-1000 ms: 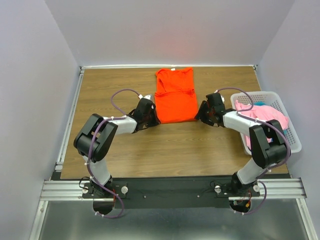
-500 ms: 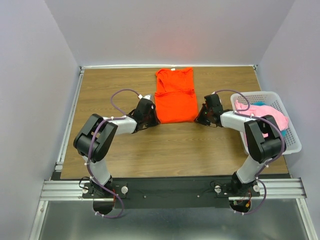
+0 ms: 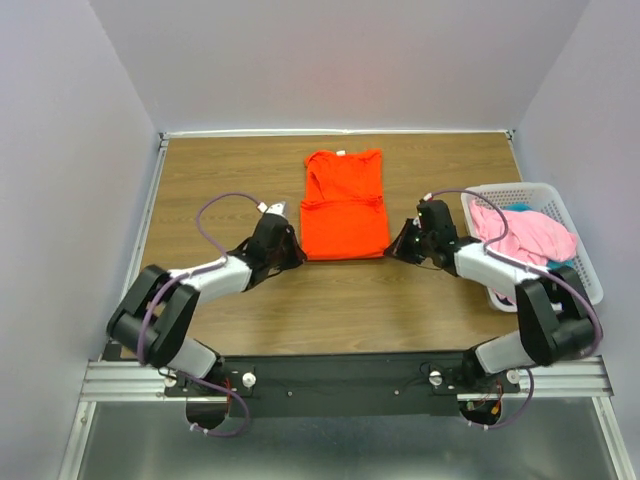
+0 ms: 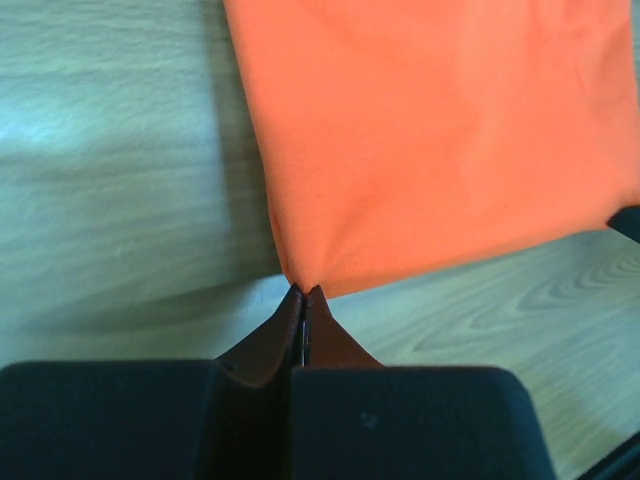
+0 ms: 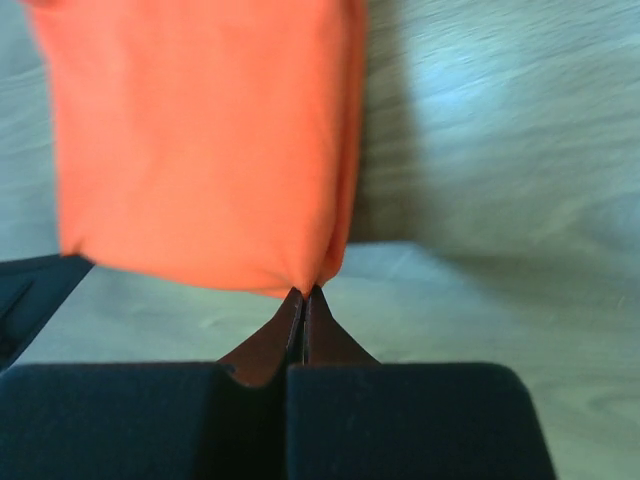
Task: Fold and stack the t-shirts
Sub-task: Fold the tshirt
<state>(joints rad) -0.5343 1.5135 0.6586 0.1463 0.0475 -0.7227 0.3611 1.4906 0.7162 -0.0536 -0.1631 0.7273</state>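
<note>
An orange-red t-shirt (image 3: 343,205) lies on the wooden table, folded into a rough rectangle with its collar at the far end. My left gripper (image 3: 292,254) is shut on its near left corner (image 4: 300,278). My right gripper (image 3: 396,246) is shut on its near right corner (image 5: 318,272). In both wrist views the fabric (image 4: 430,140) (image 5: 200,140) pulls taut from the pinched tips (image 4: 303,293) (image 5: 303,293). A light pink t-shirt (image 3: 525,232) lies bundled in the basket, with a bit of a teal-blue t-shirt (image 3: 522,210) showing beside it.
A white plastic lattice basket (image 3: 585,262) stands at the table's right edge, close to my right arm. Grey walls close in the table on three sides, and a metal rail (image 3: 140,235) runs along its left edge.
My right gripper has shut on the shirt's near right corner. Both grippers have moved toward me, dragging the orange-red t-shirt nearer over the table.
</note>
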